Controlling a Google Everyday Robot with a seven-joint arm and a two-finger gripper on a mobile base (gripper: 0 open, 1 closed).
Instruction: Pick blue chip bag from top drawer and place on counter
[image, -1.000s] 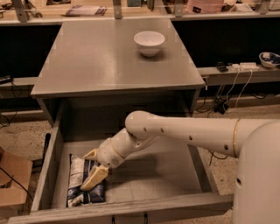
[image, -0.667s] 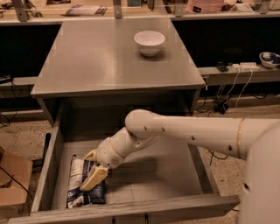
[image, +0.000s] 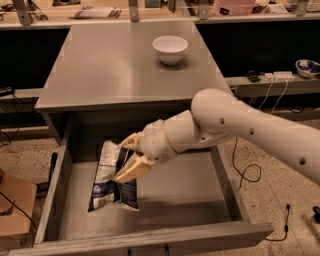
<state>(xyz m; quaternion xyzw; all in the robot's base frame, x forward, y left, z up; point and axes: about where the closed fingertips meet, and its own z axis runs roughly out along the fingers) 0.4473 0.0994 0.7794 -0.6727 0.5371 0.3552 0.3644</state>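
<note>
1 bag upright, tool gripping, over drawer

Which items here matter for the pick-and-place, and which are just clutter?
Job:
chip bag
drawer
counter
gripper, in the drawer, closed on the chip bag

Clutter:
white bowl, on the counter
cardboard box, on the floor at left

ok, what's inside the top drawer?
The top drawer holds the blue chip bag at left, gripper shut on its right edge. Floor under the arm is covered; visible floor shows nothing else.
</note>
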